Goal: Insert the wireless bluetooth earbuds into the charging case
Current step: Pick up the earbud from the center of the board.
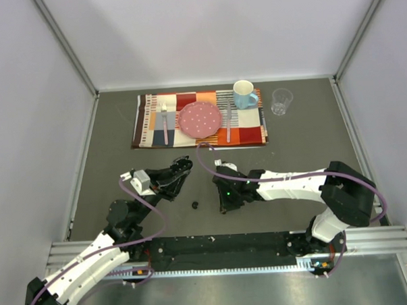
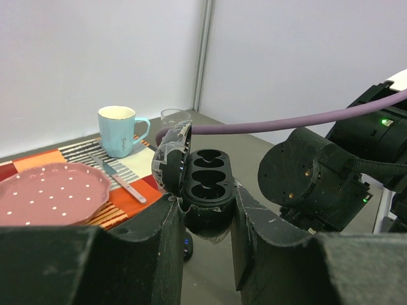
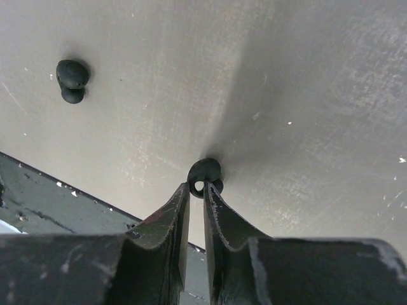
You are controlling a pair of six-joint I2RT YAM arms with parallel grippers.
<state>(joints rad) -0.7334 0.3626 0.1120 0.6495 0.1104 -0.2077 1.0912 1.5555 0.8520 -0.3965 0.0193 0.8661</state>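
Note:
My left gripper [image 2: 206, 219] is shut on the black charging case [image 2: 206, 187] and holds it above the table. The case's lid [image 2: 170, 159] is swung open to the left and its sockets face the camera. From above, this gripper [image 1: 180, 168] sits left of centre. My right gripper [image 3: 197, 190] points down at the table, its two fingertips nearly shut just above a small black earbud [image 3: 205, 173] that lies on the surface. A second earbud [image 3: 72, 77] lies loose to the upper left, between the two grippers [image 1: 195, 205]. The right gripper [image 1: 224, 205] is low, near the front rail.
At the back lies a patterned placemat [image 1: 148, 124] with a pink plate [image 1: 200, 119], a fork [image 1: 164, 122], a knife [image 1: 228, 121] and a blue mug [image 1: 244, 94]. A clear glass [image 1: 281, 100] stands right of it. A black rail [image 1: 221, 249] runs along the near edge.

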